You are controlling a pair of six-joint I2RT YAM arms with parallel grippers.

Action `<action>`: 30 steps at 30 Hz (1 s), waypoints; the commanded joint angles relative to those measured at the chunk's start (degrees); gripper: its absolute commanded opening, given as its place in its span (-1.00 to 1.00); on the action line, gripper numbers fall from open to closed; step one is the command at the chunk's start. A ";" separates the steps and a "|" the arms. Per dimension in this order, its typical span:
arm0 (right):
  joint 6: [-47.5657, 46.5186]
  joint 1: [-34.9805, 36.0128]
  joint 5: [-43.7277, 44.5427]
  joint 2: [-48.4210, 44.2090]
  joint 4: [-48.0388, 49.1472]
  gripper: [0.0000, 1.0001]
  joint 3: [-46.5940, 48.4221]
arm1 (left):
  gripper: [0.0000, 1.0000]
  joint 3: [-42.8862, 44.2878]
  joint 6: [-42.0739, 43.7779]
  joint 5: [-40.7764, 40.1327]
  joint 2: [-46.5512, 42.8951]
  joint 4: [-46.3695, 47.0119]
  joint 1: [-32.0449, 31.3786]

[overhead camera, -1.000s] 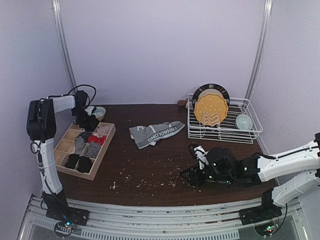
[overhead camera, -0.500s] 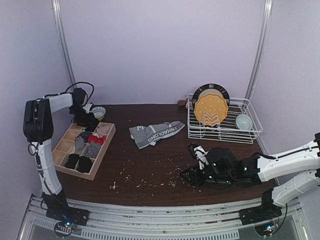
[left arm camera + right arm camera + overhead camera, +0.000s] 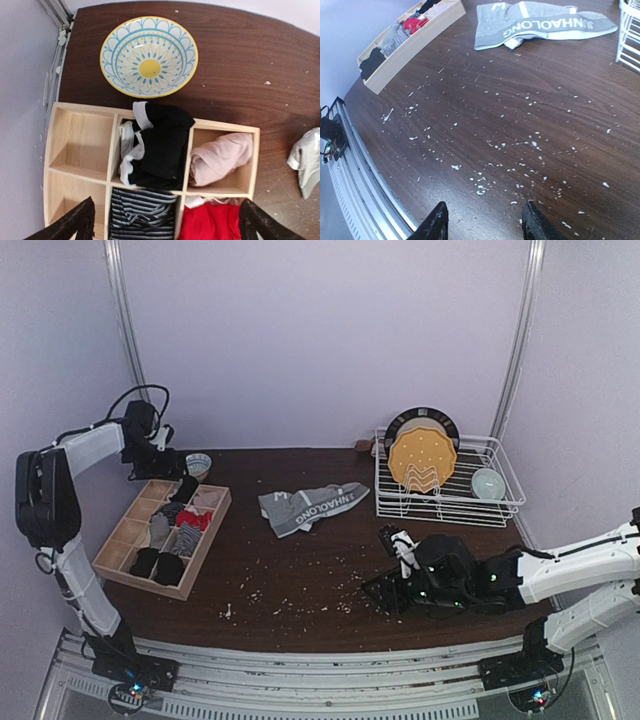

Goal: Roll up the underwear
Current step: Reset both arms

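Nearest the bases, the right gripper [image 3: 485, 227] hangs low over the dark wood-grain table [image 3: 580, 130], its two black fingertips apart with nothing between them. The board ahead of it is strewn with small white flecks [image 3: 480, 190].

Beyond the flecks lie the grey briefs [image 3: 545, 22], flat and unrolled near mid-table. They are soft knit cloth, with a broad waistband bearing white block letters. Their long axis follows the waistband, running roughly crosswise to the right gripper's line of approach. In the top view they lie farther from the bases than that gripper and to its left. The right gripper appears the nearer of the two to the garment, so a reach forward and leftward would bring its fingers to the near hem.

At far left, the left gripper [image 3: 167, 227] hovers above a pale wooden tray [image 3: 75, 107] divided into compartments. Its fingers are spread wide and hold nothing. Below them, black briefs [image 3: 162, 145] with a white-edged waistband sit bunched in the middle compartment of the tray's far row. A pink cloth [image 3: 220, 160] fills the cell beside them, and striped and red cloth fill the cells nearer the fingers.

Just past the tray stands a glazed bowl [image 3: 149, 56] with a blue and yellow pattern. At far right, a white wire rack [image 3: 450, 505] holds an upright yellow plate [image 3: 422, 460].
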 commanded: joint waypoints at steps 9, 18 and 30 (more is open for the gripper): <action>1.40 -1.52 42.31 -20.99 0.70 1.00 -3.18 | 0.95 -24.46 -22.97 -6.98 -35.88 20.11 -6.72; -41.85 -15.34 58.69 -11.90 36.34 1.00 -7.41 | 0.95 -54.28 -4.56 -15.77 -41.90 54.53 -7.64; -34.85 -43.26 27.91 7.83 68.79 1.00 -26.10 | 0.96 -69.31 2.20 -14.08 -24.31 92.54 -5.23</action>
